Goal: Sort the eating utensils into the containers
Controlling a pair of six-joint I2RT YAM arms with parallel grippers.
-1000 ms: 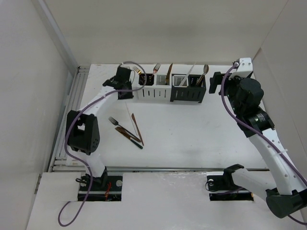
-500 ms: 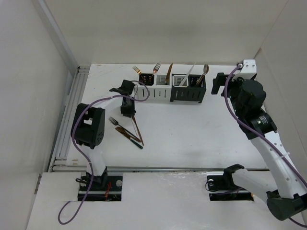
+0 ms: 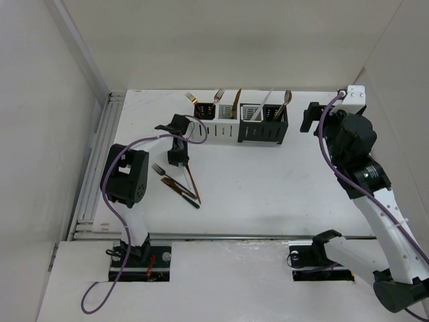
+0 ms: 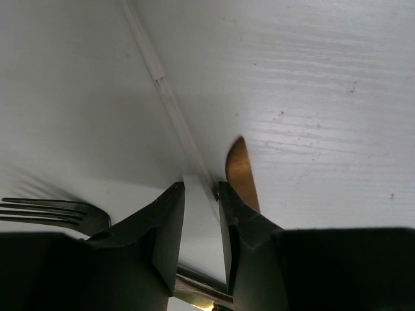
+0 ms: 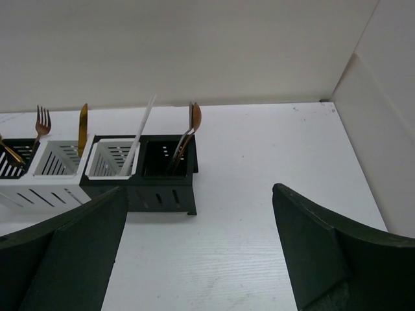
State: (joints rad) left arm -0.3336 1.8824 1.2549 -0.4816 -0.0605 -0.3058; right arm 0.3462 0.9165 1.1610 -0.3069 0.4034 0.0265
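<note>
Left claw (image 4: 200,191): jaws barely parted astride the white stick (image 4: 170,103), ready to lift it; I cannot tell if it grips.
Right claw (image 5: 198,191): gaping, empty, beside the containers (image 5: 162,194), out of the way.

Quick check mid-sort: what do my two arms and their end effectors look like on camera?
The left arm and right arm have white links and bulky black joints, and a purple cable trails along each. The left end effector and right end effector have plain black, wedge-shaped fingers. A white block sits on the right wrist.
</note>
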